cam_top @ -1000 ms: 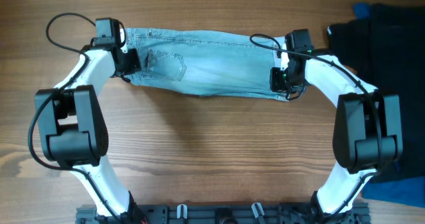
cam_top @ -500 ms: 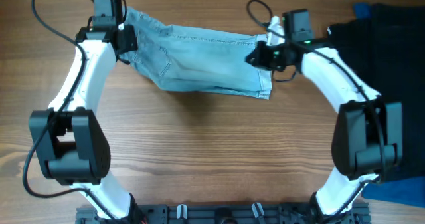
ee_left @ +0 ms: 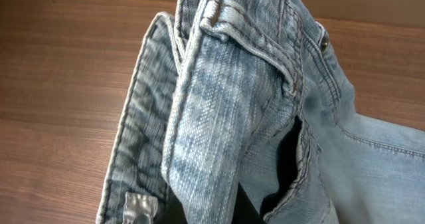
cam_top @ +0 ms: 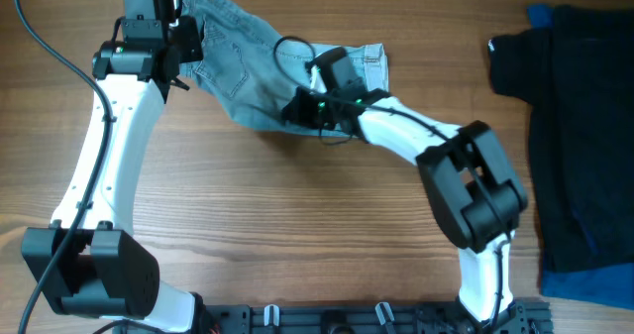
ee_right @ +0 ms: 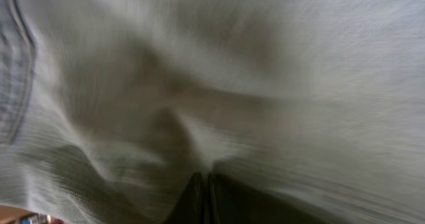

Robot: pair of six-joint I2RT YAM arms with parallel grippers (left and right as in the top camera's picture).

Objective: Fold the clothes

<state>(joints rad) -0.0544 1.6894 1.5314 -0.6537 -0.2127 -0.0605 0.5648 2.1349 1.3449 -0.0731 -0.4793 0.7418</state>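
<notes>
Overhead, the wood-grain table runs edge to edge, with a dark rail along the near side where both arm bases sit. On the right lies a black garment, with blue fabric showing under its near end; both are cut off by the frame edge and lie well apart from the work. The denim shorts sit bunched at the far left-centre of the table, held up by the left arm. A cuffed hem lies flat, and the other end runs out of the top of the view. My left gripper is clenched on that far end. Its wrist view is filled by the waistband and a belt loop standing close to the lens, with only slivers of dark finger showing through the folds. My right gripper is shut but empty, sweeping over the middle of the shorts, arm reaching across from the right. Its wrist view is blurred pale denim, and the fingers show as a dark wedge pressed together at the bottom edge. I cannot make out how many layers the left grip takes.
</notes>
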